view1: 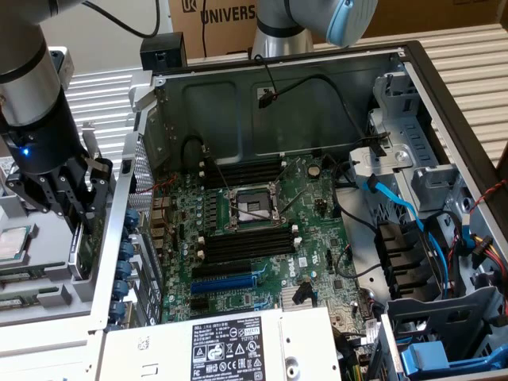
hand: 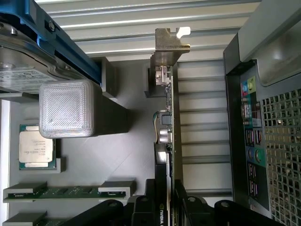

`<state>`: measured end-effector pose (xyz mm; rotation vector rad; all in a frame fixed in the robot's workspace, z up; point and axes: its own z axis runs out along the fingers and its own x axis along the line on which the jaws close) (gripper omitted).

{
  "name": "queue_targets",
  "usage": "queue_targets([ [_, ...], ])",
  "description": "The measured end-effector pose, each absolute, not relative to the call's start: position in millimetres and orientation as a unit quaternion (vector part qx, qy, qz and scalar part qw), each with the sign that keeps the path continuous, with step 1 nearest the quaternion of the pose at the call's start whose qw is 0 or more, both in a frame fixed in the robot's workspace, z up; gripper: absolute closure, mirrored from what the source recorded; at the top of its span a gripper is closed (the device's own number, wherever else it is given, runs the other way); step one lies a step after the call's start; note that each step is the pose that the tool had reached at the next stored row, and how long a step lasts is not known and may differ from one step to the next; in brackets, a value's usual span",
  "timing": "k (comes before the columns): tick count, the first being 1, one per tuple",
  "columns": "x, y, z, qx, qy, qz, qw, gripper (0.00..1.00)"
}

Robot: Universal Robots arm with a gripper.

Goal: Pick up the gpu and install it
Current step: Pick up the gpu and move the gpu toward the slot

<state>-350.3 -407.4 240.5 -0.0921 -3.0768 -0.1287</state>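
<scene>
The gpu [hand: 165,136] shows edge-on in the wrist view: a thin green board with a black shroud and a silver end bracket [hand: 169,44]. It stands upright over a grey parts tray [hand: 117,155]. My gripper [hand: 164,187] is shut on it, one black finger pressed to each face of the card. In the exterior view my gripper [view1: 73,202] hangs outside the computer case, at the exterior view's left, with the gpu's bracket [view1: 90,143] and green edge [view1: 78,246] showing beside it. The large green motherboard [view1: 262,230] lies inside the open case.
The case's perforated wall [view1: 131,238] and its port panel [hand: 251,141] stand close beside the card. The tray also carries a processor [hand: 36,147], memory sticks [hand: 66,192] and a drive in a blue frame [hand: 28,61]. A power supply [view1: 230,345] and blue cables [view1: 397,206] crowd the case.
</scene>
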Motion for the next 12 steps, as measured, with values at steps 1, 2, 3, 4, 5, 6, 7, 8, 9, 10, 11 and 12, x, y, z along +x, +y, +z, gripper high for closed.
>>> queue_targets([
  [1,-350,-407,241,-0.030,-0.998,-0.042,0.030,0.74],
  [2,-350,-407,240,-0.030,-0.998,-0.042,0.030,0.74],
  [3,-350,-407,240,-0.030,-0.998,-0.042,0.030,0.74],
  [4,-350,-407,241,-0.030,-0.998,-0.042,0.030,0.74],
  [5,-350,-407,240,-0.030,-0.998,-0.042,0.030,0.74],
  [6,-350,-407,240,-0.030,-0.998,-0.042,0.030,0.74],
  [7,-350,-407,241,-0.030,-0.998,-0.042,0.030,0.74],
  [8,-350,-407,242,-0.030,-0.998,-0.042,0.030,0.74],
  [9,-350,-407,244,-0.030,-0.998,-0.042,0.030,0.74],
  [10,-350,-407,247,-0.030,-0.998,-0.042,0.030,0.74],
  [11,-350,-407,251,-0.030,-0.998,-0.042,0.030,0.74],
  [12,-350,-407,253,-0.030,-0.998,-0.042,0.030,0.74],
])
